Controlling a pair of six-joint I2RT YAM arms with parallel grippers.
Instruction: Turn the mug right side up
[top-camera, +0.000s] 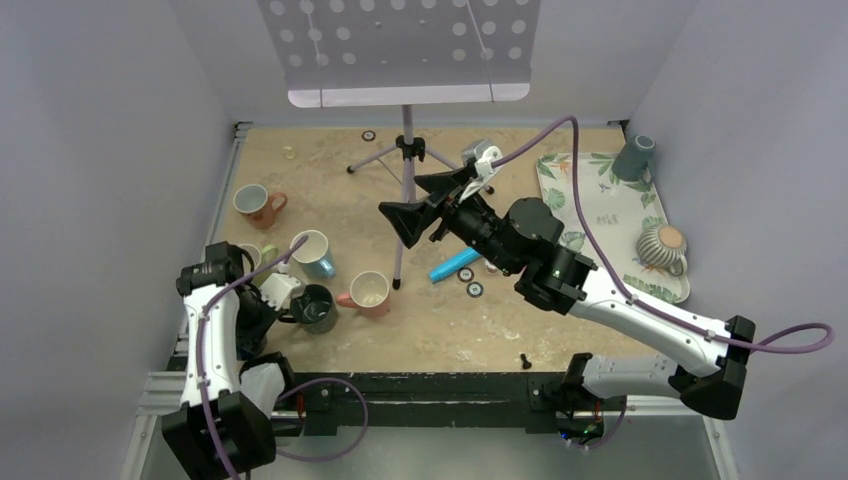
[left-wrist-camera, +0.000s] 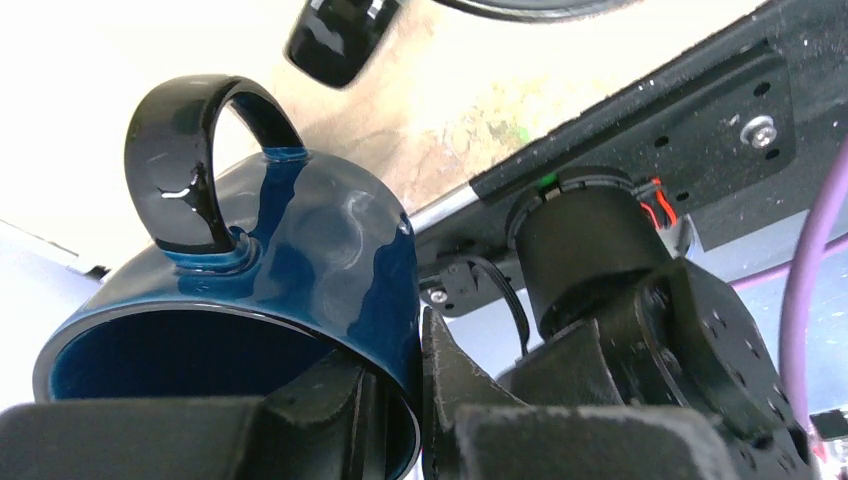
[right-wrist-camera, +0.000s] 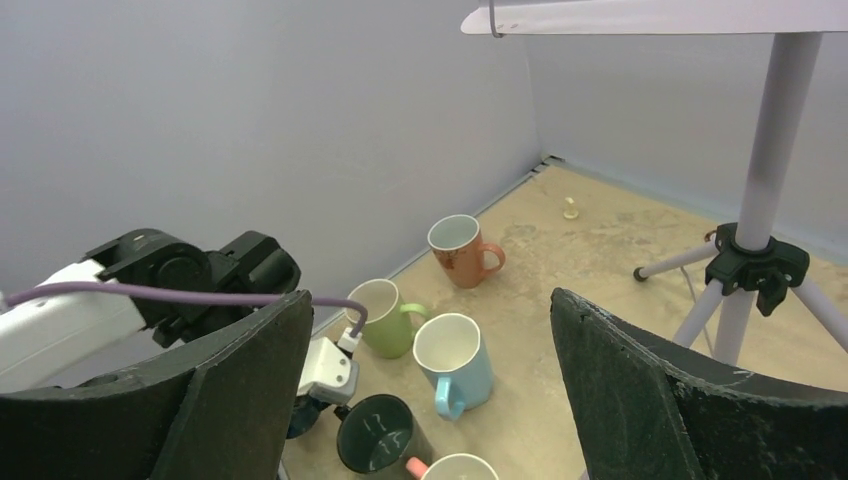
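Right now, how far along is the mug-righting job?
Done: the dark mug stands mouth up on the table. In hand: the left gripper is shut on the mug's rim. Left: release it and pull the arm away. The right gripper is open, holding nothing.

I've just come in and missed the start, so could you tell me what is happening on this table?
The left gripper is shut on the rim of the dark mug, whose opening faces up, beside a dark green mug near the table's left side. The right gripper hangs open above the middle, holding nothing. Two more mugs are on the floral tray.
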